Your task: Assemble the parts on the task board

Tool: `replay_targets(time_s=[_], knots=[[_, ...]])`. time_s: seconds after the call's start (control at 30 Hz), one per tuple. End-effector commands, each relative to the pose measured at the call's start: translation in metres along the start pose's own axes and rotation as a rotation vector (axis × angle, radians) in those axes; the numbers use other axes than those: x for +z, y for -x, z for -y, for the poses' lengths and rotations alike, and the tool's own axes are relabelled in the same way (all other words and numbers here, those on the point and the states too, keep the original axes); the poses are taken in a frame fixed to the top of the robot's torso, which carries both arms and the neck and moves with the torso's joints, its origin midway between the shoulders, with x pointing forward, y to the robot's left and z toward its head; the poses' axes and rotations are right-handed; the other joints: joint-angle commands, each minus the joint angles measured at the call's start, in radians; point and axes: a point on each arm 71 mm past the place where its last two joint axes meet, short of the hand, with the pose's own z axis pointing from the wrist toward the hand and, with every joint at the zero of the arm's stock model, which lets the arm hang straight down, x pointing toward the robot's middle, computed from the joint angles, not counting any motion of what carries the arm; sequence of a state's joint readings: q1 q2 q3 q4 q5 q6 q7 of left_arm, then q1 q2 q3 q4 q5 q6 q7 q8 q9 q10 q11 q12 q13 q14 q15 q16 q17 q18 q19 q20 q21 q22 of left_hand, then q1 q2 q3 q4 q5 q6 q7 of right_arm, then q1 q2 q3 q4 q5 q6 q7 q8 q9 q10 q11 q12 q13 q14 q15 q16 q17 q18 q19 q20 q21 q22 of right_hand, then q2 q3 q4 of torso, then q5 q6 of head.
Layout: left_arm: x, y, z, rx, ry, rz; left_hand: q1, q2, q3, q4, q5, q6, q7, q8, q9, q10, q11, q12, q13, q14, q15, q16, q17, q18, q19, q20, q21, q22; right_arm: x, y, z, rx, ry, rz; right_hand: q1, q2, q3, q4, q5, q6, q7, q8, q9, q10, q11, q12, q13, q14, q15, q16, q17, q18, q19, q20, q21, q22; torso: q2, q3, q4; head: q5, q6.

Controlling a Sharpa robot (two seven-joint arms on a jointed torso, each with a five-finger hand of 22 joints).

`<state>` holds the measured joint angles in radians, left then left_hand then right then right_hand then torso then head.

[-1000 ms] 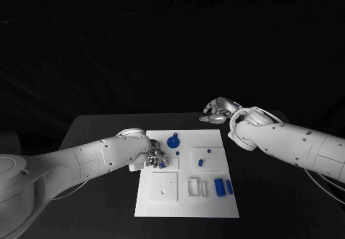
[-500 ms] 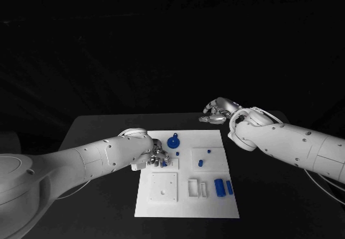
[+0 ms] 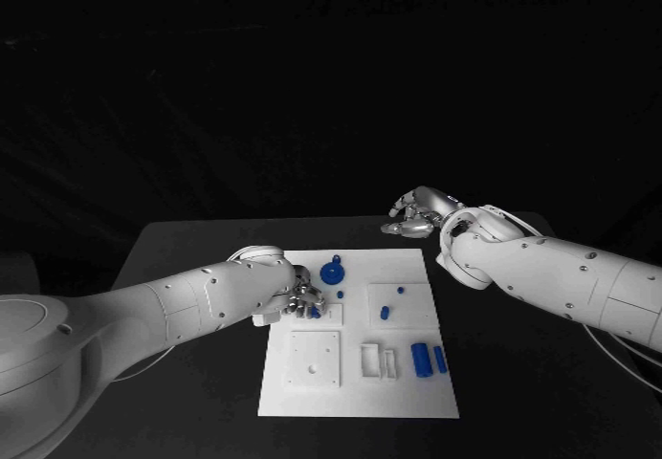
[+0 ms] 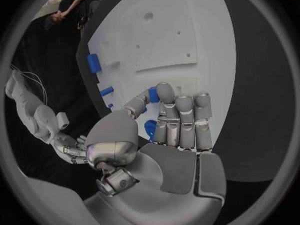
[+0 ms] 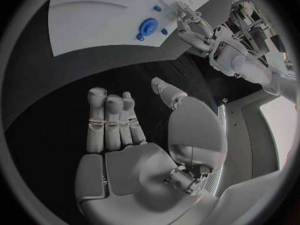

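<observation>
The white task board [image 3: 414,394] lies in the middle of the black table. My left hand [image 3: 298,304] hovers over the board's left side, thumb and finger pinching a small blue part [image 4: 153,94]. A round blue part [image 3: 333,274] stands just beyond that hand. Small blue pegs [image 3: 385,312] sit mid-board, and two blue cylinders [image 3: 421,360] lie near the right edge. My right hand [image 3: 414,214] hangs beyond the board's far right corner over bare table, and its fingers [image 5: 111,119] are apart and hold nothing.
A raised white square plate [image 3: 313,359] with a hole and a white bracket [image 3: 371,359] occupy the board's near half. Black table [image 3: 180,249] surrounds the board on all sides.
My left hand has shifted very slightly over the board with the blue part still in its fingers. The right hand has stayed where it was.
</observation>
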<state>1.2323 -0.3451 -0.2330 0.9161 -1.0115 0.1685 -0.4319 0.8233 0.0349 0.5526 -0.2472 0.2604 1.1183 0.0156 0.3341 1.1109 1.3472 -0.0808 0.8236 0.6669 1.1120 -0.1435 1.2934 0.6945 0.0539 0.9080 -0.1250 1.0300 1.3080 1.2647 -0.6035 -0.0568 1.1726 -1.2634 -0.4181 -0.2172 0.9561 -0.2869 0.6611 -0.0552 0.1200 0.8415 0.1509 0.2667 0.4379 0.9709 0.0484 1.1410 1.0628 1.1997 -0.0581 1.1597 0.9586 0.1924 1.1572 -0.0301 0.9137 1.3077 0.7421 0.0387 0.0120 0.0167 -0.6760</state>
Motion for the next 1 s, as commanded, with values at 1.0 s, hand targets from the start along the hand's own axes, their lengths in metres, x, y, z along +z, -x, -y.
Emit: replay_targets(time_s=[1.0], knots=[[-0.0041, -0.0026, -0.0002, -0.039, -0.039, 0.082, 0.050, 0.055, 0.009, 0.000, 0.001, 0.005, 0.001, -0.009, 0.088, 0.004, -0.008, 0.011, 0.001, 0.019, -0.030, 0.010, -0.001, -0.009, 0.009, -0.122, 0.011, 0.020, -0.0006, -0.0021, -0.0009, -0.004, 0.009, -0.014, 0.000, 0.006, -0.003, 0.004, 0.006, -0.001, 0.008, 0.004, -0.002, -0.008, -0.003, 0.007, -0.004, -0.004, -0.006, 0.003, -0.001, 0.069, 0.000, -0.006, -0.007, 0.017, 0.000, -0.0005, 0.0012, -0.001, -0.003]])
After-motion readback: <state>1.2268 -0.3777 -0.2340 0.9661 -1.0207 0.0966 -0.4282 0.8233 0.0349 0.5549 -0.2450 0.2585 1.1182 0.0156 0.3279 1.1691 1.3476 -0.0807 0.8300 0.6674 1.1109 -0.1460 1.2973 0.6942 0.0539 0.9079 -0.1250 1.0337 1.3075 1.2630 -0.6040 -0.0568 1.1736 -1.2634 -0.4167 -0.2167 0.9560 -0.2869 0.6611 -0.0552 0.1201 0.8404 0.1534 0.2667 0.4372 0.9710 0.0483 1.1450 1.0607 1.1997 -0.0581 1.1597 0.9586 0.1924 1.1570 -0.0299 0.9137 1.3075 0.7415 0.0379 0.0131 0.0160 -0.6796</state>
